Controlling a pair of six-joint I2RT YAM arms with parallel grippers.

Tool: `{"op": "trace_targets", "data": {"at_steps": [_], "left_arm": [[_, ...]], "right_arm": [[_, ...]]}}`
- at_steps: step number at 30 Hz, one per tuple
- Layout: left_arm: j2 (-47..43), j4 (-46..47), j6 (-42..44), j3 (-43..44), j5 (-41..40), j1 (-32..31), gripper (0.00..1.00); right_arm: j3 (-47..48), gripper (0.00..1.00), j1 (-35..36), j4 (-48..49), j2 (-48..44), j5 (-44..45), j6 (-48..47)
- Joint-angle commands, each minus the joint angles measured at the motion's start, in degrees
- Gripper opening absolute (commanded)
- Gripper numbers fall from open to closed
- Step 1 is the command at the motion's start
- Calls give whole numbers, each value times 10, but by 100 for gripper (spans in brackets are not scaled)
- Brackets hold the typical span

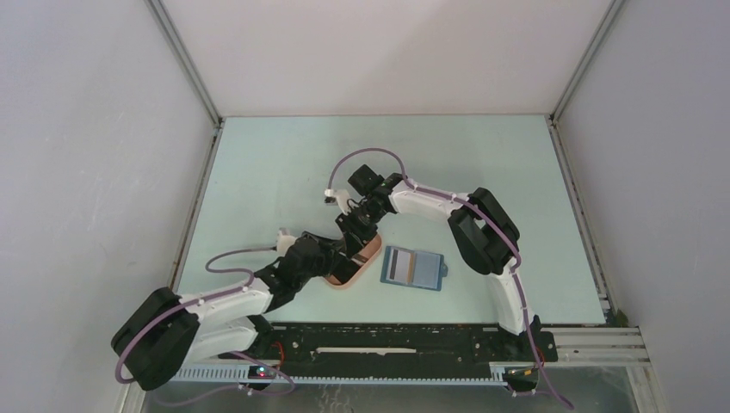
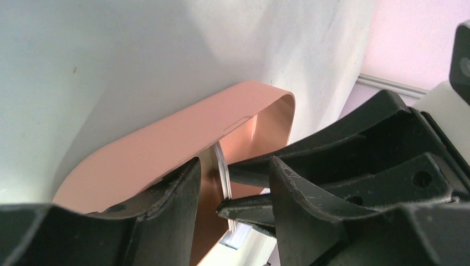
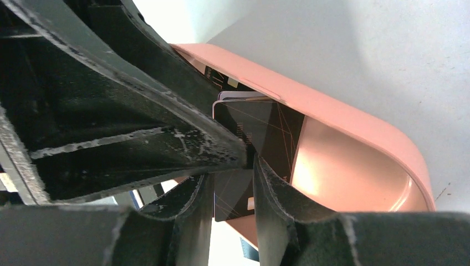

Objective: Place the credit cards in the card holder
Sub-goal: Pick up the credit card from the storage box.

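Note:
A stack of credit cards [image 2: 223,172] stands on edge inside the pink oval tray [image 2: 166,138]. Its front card is black with thin orange lines [image 3: 271,133]. Both grippers meet over this tray [image 1: 342,282]. My left gripper [image 2: 234,163] is open, and its fingers straddle the stack. My right gripper [image 3: 233,172] reaches in from the other side with its fingertips [image 2: 244,208] against the stack. Its jaws stand partly apart, and whether they hold a card is unclear. The blue card holder [image 1: 428,269] lies open right of the tray with an orange-tan striped card [image 1: 398,265] on it.
The two arms crowd the tray from the left [image 1: 301,258] and from behind [image 1: 366,215]. White enclosure walls ring the pale green table [image 1: 482,172]. A black rail [image 1: 387,340] runs along the near edge.

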Motion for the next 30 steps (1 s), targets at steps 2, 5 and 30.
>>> {"op": "trace_targets", "data": {"at_steps": [2, 5, 30], "left_arm": [[61, 0, -14, 18, 14, 13, 53], [79, 13, -17, 19, 18, 13, 51], [92, 4, 76, 33, 28, 14, 7]], "right_arm": [[-6, 37, 20, -12, -16, 30, -15], [-4, 37, 26, -14, -18, 33, -20], [9, 68, -19, -61, -93, -3, -78]]}}
